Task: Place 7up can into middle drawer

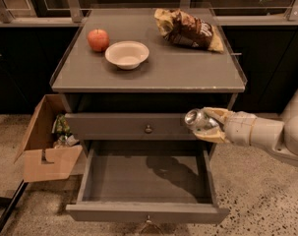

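Note:
The 7up can is a shiny silvery can lying sideways in my gripper, its metal top facing left. The gripper reaches in from the right and is shut on the can, holding it in front of the closed upper drawer front, above the right side of the open drawer. The middle drawer is pulled out below; it is wide, shallow and grey, and nothing lies on its floor. The can's shadow falls on the drawer floor.
On the cabinet top sit a red apple, a white bowl and a brown and yellow snack bag. The closed drawer front has a round brass knob. An open cardboard box stands on the floor at left.

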Robot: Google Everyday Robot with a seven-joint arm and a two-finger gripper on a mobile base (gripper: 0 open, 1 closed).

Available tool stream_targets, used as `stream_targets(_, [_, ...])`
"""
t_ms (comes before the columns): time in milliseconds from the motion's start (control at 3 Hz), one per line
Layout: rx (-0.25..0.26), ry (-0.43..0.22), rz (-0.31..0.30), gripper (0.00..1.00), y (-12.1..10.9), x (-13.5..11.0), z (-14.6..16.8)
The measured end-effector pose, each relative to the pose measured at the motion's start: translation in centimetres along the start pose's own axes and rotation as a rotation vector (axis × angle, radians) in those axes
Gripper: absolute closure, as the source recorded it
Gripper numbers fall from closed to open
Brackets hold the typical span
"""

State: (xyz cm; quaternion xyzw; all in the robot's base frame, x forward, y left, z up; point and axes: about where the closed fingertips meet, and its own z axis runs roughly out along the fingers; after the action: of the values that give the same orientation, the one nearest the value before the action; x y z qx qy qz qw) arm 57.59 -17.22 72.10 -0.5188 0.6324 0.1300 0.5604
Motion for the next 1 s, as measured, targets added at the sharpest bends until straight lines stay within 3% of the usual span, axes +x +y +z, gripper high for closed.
stream_targets(333, [-0.020, 0.003, 0.093, 1.00, 1.7, 2.3, 0.0])
stream_targets(667, [-0.017, 0.021, 0.141, 1.00, 3.0, 4.9, 0.1])
stream_targets(1000, [-0.017, 0.021, 0.141, 1.00, 3.0, 4.9, 0.1])
